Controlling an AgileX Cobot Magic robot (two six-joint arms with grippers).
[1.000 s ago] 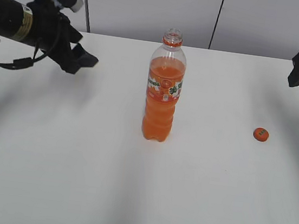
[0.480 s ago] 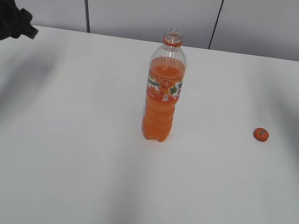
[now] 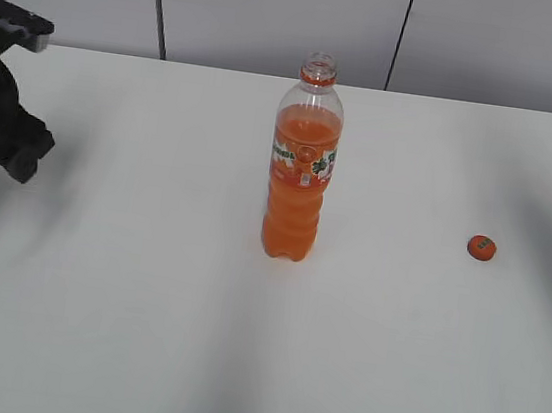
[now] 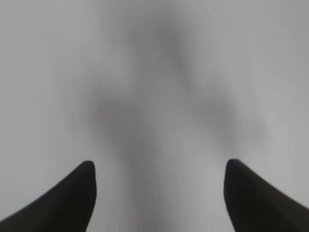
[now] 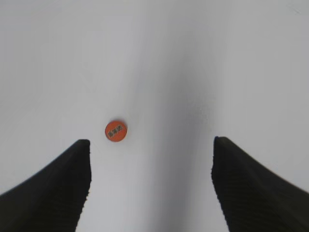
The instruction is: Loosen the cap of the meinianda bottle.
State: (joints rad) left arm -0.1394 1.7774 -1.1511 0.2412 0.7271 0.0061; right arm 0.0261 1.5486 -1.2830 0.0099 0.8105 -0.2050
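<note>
White table [image 3: 120, 328] fills the exterior frame; meinianda bottle [image 3: 303, 170] stands upright at centre, neck uncapped; left gripper [image 4: 159, 193] at the left edge, jaws spread, nothing between them; right gripper [image 5: 150, 183] barely visible at the upper right edge, jaws also spread and bare; cap [image 3: 481, 248] lies on the table at right, well apart from the bottle.

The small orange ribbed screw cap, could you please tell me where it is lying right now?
The small round orange plastic cap lies on the white table, off the tall clear bottle of orange drink and to its right in the exterior view; the right wrist view shows it below the open right pincer.
</note>
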